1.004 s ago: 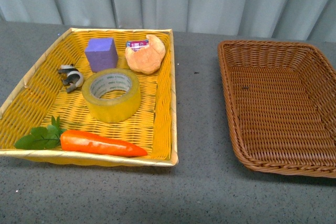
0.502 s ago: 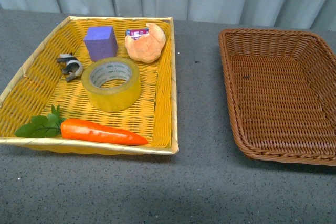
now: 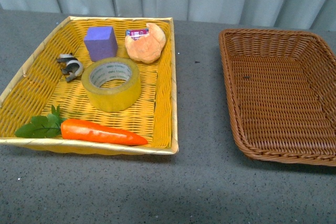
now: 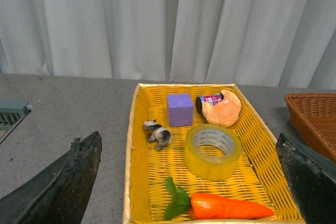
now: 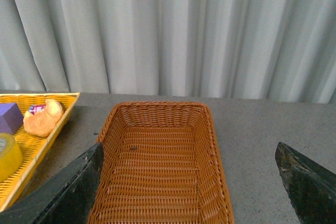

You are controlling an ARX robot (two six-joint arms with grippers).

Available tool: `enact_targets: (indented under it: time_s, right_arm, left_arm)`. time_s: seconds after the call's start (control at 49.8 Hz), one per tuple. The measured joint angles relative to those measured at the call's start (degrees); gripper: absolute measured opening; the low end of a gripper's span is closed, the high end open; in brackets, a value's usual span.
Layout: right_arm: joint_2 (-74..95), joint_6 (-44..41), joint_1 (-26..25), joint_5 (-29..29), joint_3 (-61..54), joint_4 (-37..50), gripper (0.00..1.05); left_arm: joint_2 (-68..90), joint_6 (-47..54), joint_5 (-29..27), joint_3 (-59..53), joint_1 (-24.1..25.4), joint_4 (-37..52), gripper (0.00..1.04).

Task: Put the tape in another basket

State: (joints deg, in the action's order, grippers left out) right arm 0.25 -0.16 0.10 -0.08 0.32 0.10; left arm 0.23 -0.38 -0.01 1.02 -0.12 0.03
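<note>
The tape (image 3: 111,83), a wide yellowish roll with a white printed core, lies flat in the middle of the bright yellow basket (image 3: 168,103) on the left. It also shows in the left wrist view (image 4: 212,151). The dark brown wicker basket (image 3: 231,93) stands empty on the right and shows in the right wrist view (image 5: 210,145). No gripper shows in the front view. My left gripper (image 4: 191,195) is open, high above the yellow basket's near end, short of the tape. My right gripper (image 5: 191,192) is open above the brown basket.
In the yellow basket with the tape lie a purple block (image 3: 101,42), a croissant-like bun (image 3: 146,43), a small grey metal clip (image 3: 70,66) and an orange carrot with green leaves (image 3: 100,131). Grey tabletop (image 3: 199,103) separates the baskets. A curtain hangs behind.
Between one second and half a second ago the front view shifted, so both baskets sit a little higher in the picture. Since then nothing has moved.
</note>
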Motion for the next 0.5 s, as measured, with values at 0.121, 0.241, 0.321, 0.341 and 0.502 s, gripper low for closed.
enact_targets:
  time_s: [0.121, 0.241, 0.321, 0.341, 0.502]
  right_arm:
    - [0.0, 0.0, 0.0, -0.02, 0.0, 0.0, 0.96]
    - [0.0, 0.0, 0.0, 0.0, 0.0, 0.0, 0.96]
    - [0.0, 0.0, 0.0, 0.0, 0.0, 0.0, 0.96]
    - [0.0, 0.0, 0.0, 0.0, 0.0, 0.0, 0.96]
    - [0.0, 0.0, 0.0, -0.02, 0.0, 0.0, 0.96]
  left_arm:
    - [0.0, 0.0, 0.0, 0.0, 0.0, 0.0, 0.98]
    - [0.0, 0.02, 0.0, 0.0, 0.0, 0.0, 0.98]
    - [0.0, 0.0, 0.0, 0.0, 0.0, 0.0, 0.98]
    - [0.0, 0.0, 0.0, 0.0, 0.0, 0.0, 0.98]
    - [0.0, 0.0, 0.0, 0.0, 0.0, 0.0, 0.98]
